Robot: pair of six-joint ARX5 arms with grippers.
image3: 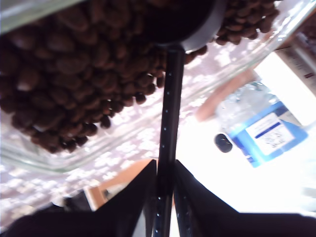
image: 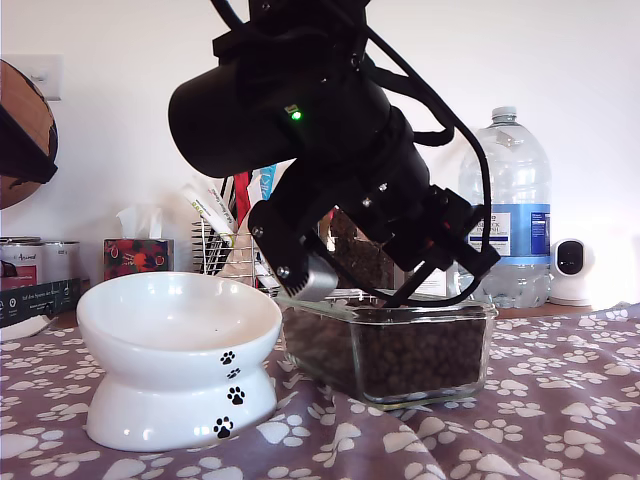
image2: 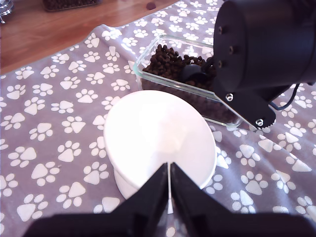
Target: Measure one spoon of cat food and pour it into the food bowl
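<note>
Nearest the exterior view's camera, the food bowl [image: 178, 360] stood empty on the paw-print cloth [image: 540, 430], just below our first end effector [image2: 169, 197], whose fingers were pressed together on nothing. Behind it, our second end effector [image3: 165, 197] was clamped on the spoon [image3: 169, 123] handle, its cup sunk into the cat food [image3: 64, 64] in the glass dish [image: 420, 350]. A water bottle [image: 510, 210] stood farthest back.

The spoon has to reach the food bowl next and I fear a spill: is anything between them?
Nothing visible. My second gripper holds the spoon with its cup in the cat food in the glass dish; the food bowl stands right beside it, only cloth between.
</note>
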